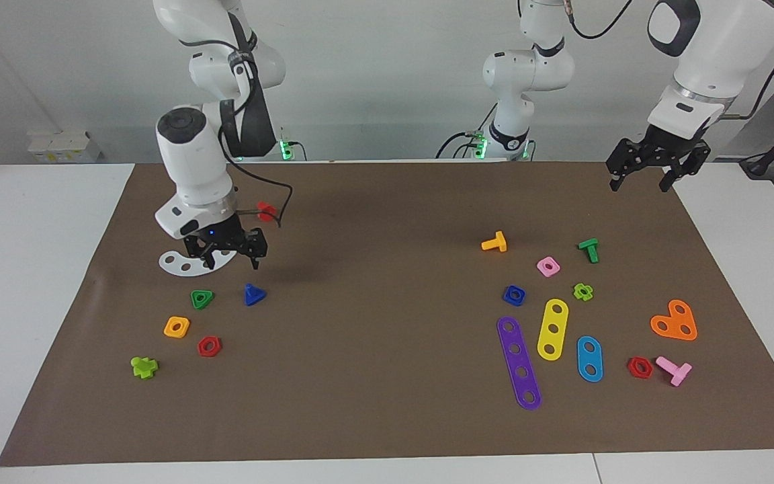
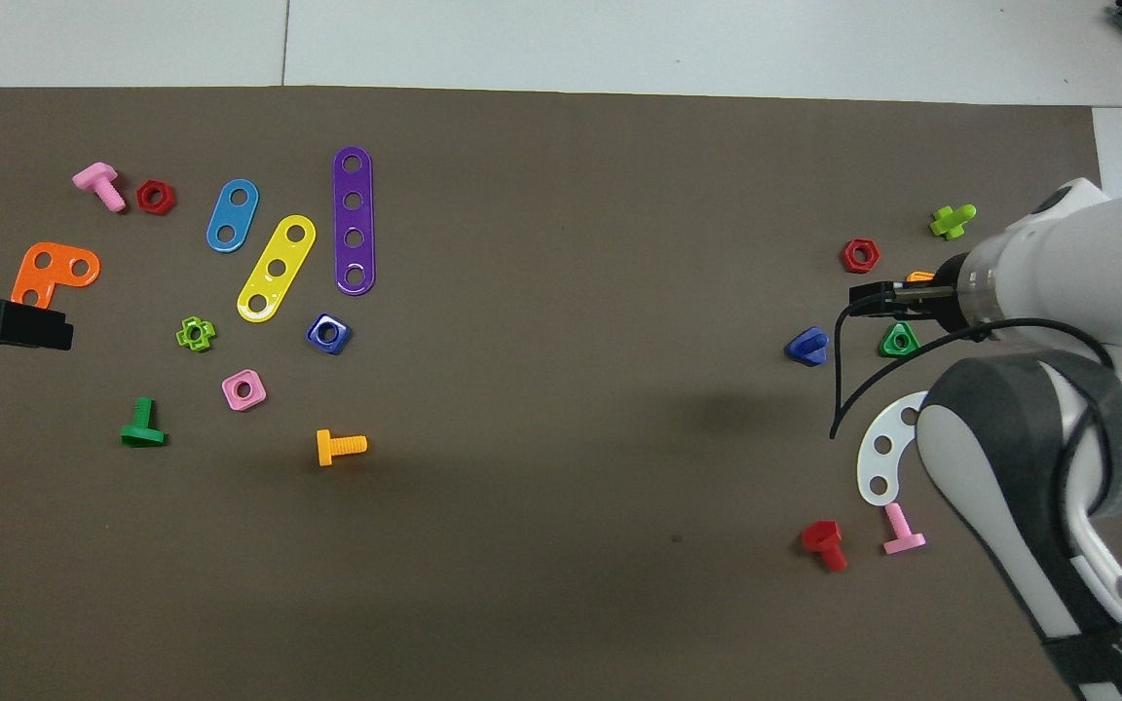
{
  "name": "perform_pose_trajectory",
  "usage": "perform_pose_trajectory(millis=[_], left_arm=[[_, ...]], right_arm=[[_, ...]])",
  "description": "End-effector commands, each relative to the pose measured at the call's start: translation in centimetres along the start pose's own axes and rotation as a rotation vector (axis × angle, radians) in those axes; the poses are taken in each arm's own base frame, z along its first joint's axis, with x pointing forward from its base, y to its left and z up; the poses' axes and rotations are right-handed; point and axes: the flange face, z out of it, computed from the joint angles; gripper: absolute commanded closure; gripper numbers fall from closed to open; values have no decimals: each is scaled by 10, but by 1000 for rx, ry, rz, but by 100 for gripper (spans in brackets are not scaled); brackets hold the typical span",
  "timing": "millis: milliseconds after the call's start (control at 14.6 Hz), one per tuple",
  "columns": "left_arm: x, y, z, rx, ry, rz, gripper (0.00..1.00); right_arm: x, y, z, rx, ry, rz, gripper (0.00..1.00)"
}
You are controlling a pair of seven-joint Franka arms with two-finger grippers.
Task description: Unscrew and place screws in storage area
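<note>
Down on the brown mat (image 1: 387, 417), toward the right arm's end of the table, lies the dark-blue bolt (image 1: 253, 295): a small glossy piece with a triangular head, resting on its side, its short shaft hardly visible. It sits free of everything, just beside the green triangular nut (image 1: 201, 298). Its matching blue nut (image 1: 514, 294), a rounded square with a hole through the middle, lies well apart at the left arm's end, near the purple strip (image 1: 519, 363) and the yellow strip (image 1: 552, 329).

The right gripper (image 1: 226, 257) hangs in the air above the white curved plate (image 1: 182, 263), its fingers spread wide and holding nothing; the bolt lies on the mat clear of them, not touched. In the overhead view the bolt shows beside the gripper's tips with bare mat between them.

The left gripper (image 1: 648, 177) waits over the mat's edge at its own end, jaws spread and empty.
</note>
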Motion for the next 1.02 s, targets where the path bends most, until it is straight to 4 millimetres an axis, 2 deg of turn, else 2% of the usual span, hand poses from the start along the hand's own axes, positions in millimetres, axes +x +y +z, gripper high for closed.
perform_pose_trajectory(millis=[0, 205, 410, 478, 546, 615, 751, 956], left_arm=[[-6, 1, -2, 18, 8, 13, 0], [0, 1, 4, 0, -7, 9, 0], [32, -5, -6, -36, -45, -7, 0], [47, -8, -9, -35, -59, -10, 0], [53, -10, -13, -33, -58, -13, 0], [52, -17, -15, -27, -51, -25, 0], [45, -12, -4, -26, -71, -5, 0], [42, -9, -3, -27, -62, 3, 0]], right_arm=[[14, 4, -51, 2, -16, 16, 1], [12, 0, -90, -1, -45, 7, 1], [12, 1, -115, 34, -71, 21, 1], [11, 4, -118, 34, -79, 26, 1], [9, 8, -121, 32, -84, 29, 1], [6, 9, -123, 31, -98, 28, 1], [2, 17, -122, 26, -125, 32, 1], [-2, 25, -121, 54, -141, 35, 0]])
